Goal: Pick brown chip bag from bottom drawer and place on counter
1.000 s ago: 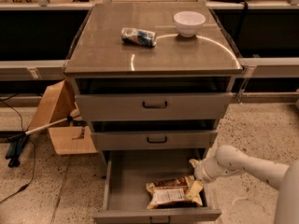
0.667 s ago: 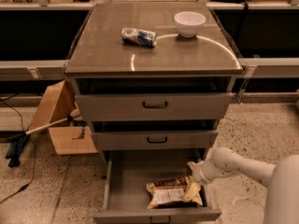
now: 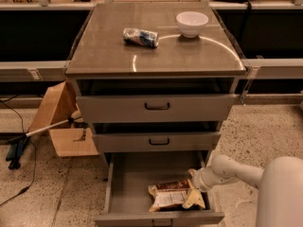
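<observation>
1. The brown chip bag (image 3: 174, 196) lies flat in the open bottom drawer (image 3: 130, 176), toward the front right corner, label panel up.
2. The gripper (image 3: 195, 179) is down inside the drawer at the bag's far right corner, at or right against its edge. It is parted, not closed or already gripping.
3. From the gripper, the bag lies to the left and toward the drawer front. Its long axis runs roughly side to side across the drawer.
4. The counter (image 3: 104, 56) sits well above. My guess is the lift must clear the two upper drawers first.
</observation>
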`<action>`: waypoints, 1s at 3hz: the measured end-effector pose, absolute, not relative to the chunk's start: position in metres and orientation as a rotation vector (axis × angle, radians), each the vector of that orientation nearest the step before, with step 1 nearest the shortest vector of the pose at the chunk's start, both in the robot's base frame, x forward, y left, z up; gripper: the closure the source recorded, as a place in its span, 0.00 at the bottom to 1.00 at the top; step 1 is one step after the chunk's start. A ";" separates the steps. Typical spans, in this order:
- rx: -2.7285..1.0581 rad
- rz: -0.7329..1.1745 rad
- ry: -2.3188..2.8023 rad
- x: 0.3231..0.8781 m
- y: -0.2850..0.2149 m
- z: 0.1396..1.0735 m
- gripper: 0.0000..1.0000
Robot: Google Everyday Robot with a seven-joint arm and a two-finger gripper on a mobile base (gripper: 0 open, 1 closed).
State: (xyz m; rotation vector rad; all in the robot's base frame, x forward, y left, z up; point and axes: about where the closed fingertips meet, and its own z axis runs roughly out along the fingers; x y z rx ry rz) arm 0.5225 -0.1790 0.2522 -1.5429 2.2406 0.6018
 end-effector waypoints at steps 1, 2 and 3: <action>-1.541 0.576 2.264 0.522 -0.178 0.233 0.00; -1.549 0.538 2.288 0.528 -0.176 0.218 0.00; -1.566 0.499 2.318 0.538 -0.177 0.206 0.00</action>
